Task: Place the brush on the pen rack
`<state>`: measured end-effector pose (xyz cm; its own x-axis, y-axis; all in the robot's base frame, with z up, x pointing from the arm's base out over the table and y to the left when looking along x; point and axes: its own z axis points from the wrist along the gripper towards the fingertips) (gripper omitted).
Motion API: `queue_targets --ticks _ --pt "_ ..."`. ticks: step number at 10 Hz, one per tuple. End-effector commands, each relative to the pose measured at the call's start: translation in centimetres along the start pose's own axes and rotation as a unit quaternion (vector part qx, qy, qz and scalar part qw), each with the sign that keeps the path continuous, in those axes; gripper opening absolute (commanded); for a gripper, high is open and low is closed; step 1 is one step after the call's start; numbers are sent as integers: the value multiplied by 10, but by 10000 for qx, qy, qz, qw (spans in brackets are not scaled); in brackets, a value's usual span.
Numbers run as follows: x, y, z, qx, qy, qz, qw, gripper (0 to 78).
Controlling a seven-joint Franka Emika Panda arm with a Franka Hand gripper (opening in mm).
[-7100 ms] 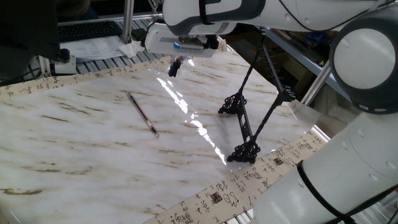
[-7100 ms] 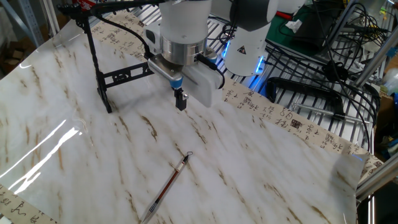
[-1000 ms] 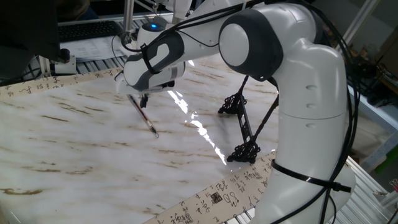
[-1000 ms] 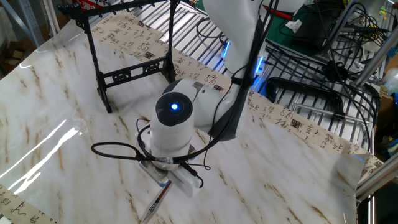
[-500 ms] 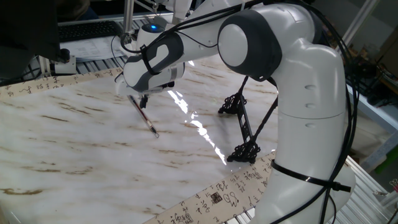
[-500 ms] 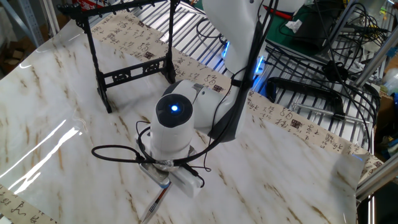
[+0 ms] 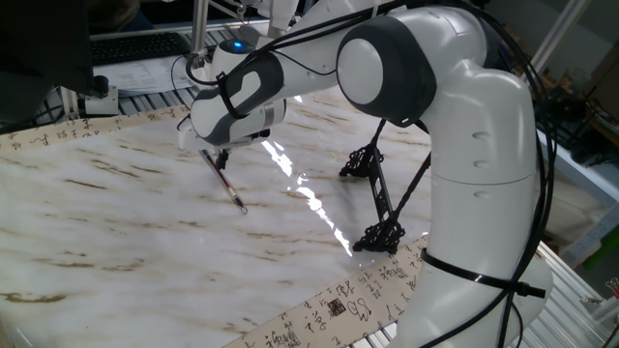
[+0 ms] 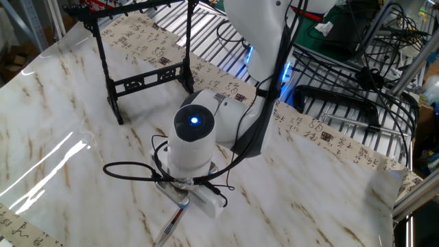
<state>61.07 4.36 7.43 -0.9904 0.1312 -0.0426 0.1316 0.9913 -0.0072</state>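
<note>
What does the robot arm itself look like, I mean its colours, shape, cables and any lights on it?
The arm is glossy white, built of fat rounded segments with dark grey bands at the joints. Black cables loop loosely around the wrist. A round blue light glows on top of the wrist housing. The gripper has small dark fingers below a white hand block.

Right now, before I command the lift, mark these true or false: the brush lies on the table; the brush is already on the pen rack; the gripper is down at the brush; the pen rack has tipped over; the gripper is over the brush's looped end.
1. The brush lies on the marble table: true.
2. The brush is on the pen rack: false, they are apart.
3. The gripper is down at the brush: true; whether it has closed cannot be told.
4. The rack has tipped over: false, it stands on its feet.
5. The gripper is over the looped end: false, the loop lies clear of it.
</note>
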Motion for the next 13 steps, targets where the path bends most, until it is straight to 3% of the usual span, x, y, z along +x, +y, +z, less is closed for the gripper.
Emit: queue_targets --ticks 1,13 --pt "-1 0 0 7 -45 4 10000 0" --pt "-1 1 4 15 -120 -10 9999 0"
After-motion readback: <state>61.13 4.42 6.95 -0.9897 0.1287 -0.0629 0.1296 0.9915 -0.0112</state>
